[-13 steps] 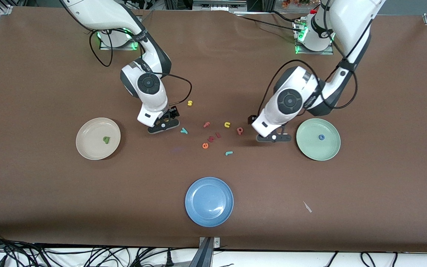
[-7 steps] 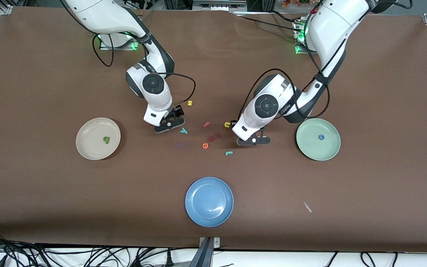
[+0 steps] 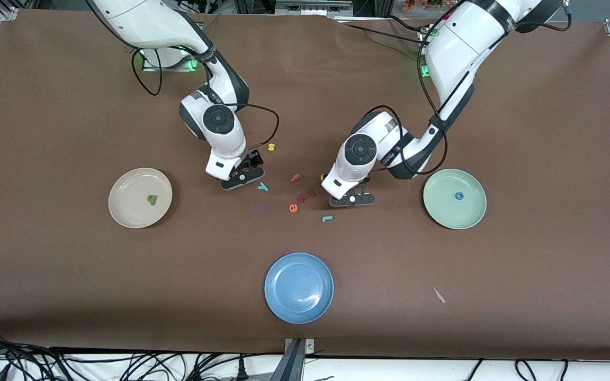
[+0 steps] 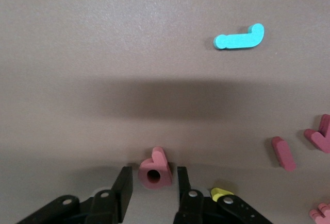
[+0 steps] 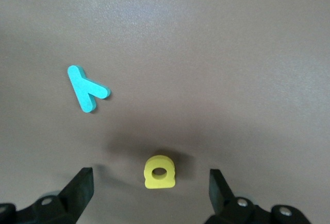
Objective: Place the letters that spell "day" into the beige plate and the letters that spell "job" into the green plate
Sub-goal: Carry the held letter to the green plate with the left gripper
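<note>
My left gripper (image 4: 153,178) is down on the table in the letter cluster, open, its narrowed jaws around the pinkish-red "b" (image 4: 154,168) with a thin gap on each side. In the front view this gripper (image 3: 351,200) hides the "b". My right gripper (image 5: 150,180) stands wide open around the yellow "a" (image 5: 160,171), beside the teal "y" (image 3: 263,186). The teal "j" (image 3: 327,218) lies nearer the front camera. The beige plate (image 3: 127,209) holds the green "d" (image 3: 151,199). The green plate (image 3: 445,211) holds the blue "o" (image 3: 459,196).
Spare letters lie between the grippers: a yellow "s" (image 3: 271,147), a pink "f" (image 3: 295,178), an orange "e" (image 3: 293,208), two small red pieces (image 3: 306,196) and a yellow "u" (image 4: 220,193) beside my left fingers. A blue plate (image 3: 298,288) sits near the table's front edge.
The left arm swung from beside the green plate to the letter cluster, came down over the "b", and its fingers narrowed. The right gripper shifted slightly toward the "y", then held still.
</note>
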Action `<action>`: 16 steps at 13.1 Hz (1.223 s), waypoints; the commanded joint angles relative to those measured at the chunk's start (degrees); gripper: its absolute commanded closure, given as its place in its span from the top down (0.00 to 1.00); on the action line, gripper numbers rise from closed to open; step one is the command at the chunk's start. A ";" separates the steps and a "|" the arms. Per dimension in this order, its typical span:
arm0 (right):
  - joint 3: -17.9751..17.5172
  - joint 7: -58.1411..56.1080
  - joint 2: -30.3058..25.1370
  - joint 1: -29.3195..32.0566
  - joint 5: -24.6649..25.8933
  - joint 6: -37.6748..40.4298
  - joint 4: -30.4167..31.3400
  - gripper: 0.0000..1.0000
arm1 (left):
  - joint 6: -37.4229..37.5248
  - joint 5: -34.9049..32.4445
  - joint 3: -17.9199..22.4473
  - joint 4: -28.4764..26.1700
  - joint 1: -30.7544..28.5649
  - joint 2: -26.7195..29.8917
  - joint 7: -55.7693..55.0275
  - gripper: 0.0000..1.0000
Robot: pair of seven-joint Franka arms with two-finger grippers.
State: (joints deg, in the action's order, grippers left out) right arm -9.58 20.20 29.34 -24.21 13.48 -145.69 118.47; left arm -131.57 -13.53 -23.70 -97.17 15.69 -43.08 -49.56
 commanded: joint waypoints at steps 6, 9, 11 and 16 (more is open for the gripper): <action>-0.79 -1.13 -1.22 0.56 -0.56 1.46 1.06 0.99 | -2.11 -2.03 0.50 1.02 0.49 -1.57 -2.83 0.32; -0.79 -3.13 -1.31 1.00 -0.56 1.46 1.06 0.99 | -2.11 -2.03 0.50 0.93 0.49 -1.57 -2.83 0.14; -0.79 -5.16 -1.83 1.79 -2.13 2.16 1.06 0.99 | -2.02 -2.03 0.50 0.93 0.49 -1.40 -2.74 0.00; -0.62 -12.09 -2.45 1.79 -5.92 2.69 0.97 0.99 | 3.85 -4.65 0.41 1.46 -0.39 0.88 -2.03 0.00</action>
State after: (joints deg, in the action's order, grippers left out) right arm -9.69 11.82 28.33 -22.97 8.95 -143.66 118.51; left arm -131.22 -15.15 -23.33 -96.25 15.39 -43.83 -51.08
